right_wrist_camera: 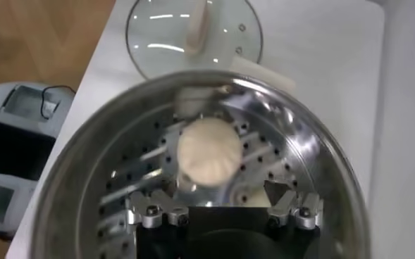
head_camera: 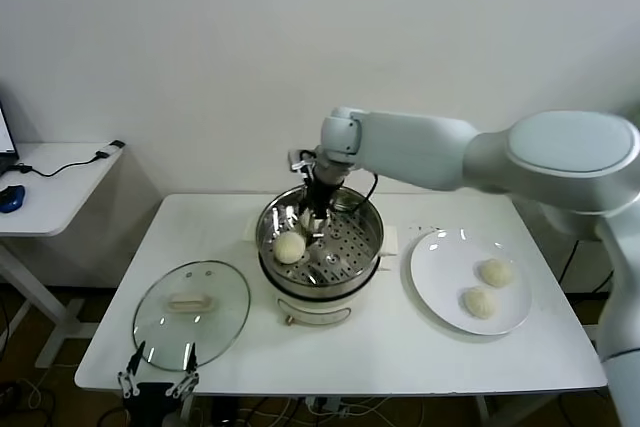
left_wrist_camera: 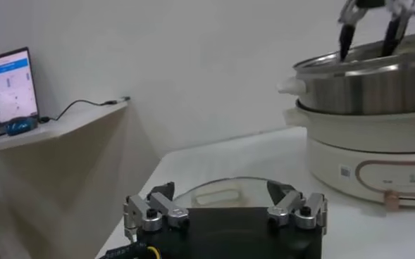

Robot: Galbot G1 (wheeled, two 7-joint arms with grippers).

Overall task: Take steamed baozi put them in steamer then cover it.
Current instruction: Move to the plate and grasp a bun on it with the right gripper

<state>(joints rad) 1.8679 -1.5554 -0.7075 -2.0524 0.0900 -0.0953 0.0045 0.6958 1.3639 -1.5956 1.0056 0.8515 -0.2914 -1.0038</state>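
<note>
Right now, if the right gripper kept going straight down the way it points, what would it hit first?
Probably the steamer's perforated tray floor. The right gripper hangs open inside the pot, and one baozi lies just ahead of its fingers, so depending on depth it might graze that bun first.

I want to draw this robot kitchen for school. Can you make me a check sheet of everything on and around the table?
Surface: white rectangular table, looks clean.
Job's things: shiny round steel steamer on a cream base; two cream-white dough buns on its holed tray; two more buns on the flat white plate; clear round glass lid lying flat, left of the steamer.
Clutter: nothing seen.
Hands: right hand open, inside the steamer rim behind one bun, holding nothing; left hand open at the table's near edge by the lid.
Cables: black cord on the side desk.
Surroundings: white wall, side desk, laptop.
</note>
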